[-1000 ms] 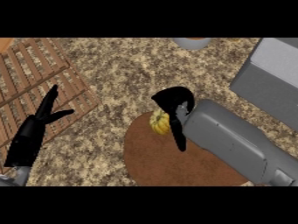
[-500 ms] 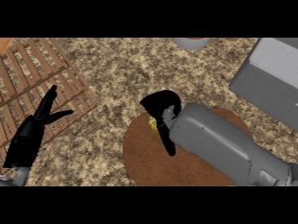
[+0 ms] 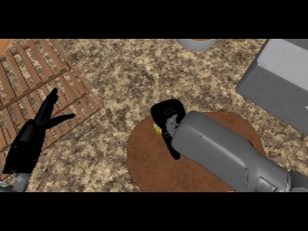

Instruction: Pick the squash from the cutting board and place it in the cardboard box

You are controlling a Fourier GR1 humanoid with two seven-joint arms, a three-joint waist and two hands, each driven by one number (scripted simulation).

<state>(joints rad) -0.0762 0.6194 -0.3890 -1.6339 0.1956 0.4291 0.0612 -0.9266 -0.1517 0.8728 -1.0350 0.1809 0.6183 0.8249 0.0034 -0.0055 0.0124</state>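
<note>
1. At the far left a wooden slatted rack (image 3: 23, 85) lies on the speckled surface (image 3: 129, 81), and its slats run diagonally across the view.
2. The left hand (image 3: 33, 135) shows over the lower part of this rack, near the left edge. Its fingers are straight and point up, the thumb stands out to the side, and it holds nothing.
3. At the top edge, a little right of the middle, a part of a grey round vessel (image 3: 198, 43) is visible. What it contains cannot be seen.
4. In the lower middle a round brown cutting board (image 3: 153, 162) lies on the surface. The grey right forearm covers a large part of it.
5. The right hand (image 3: 167, 115) is at the upper left part of the board, with its fingers curled down around the squash (image 3: 157, 131).
6. Only a small yellow piece of the squash shows, between the black fingers and above the board. Its long axis and the way it points cannot be told, because the hand hides almost all of it.
7. At the right edge stands the grey cardboard box (image 3: 283, 90), well apart from the squash. Its inside does not show from this angle.
</note>
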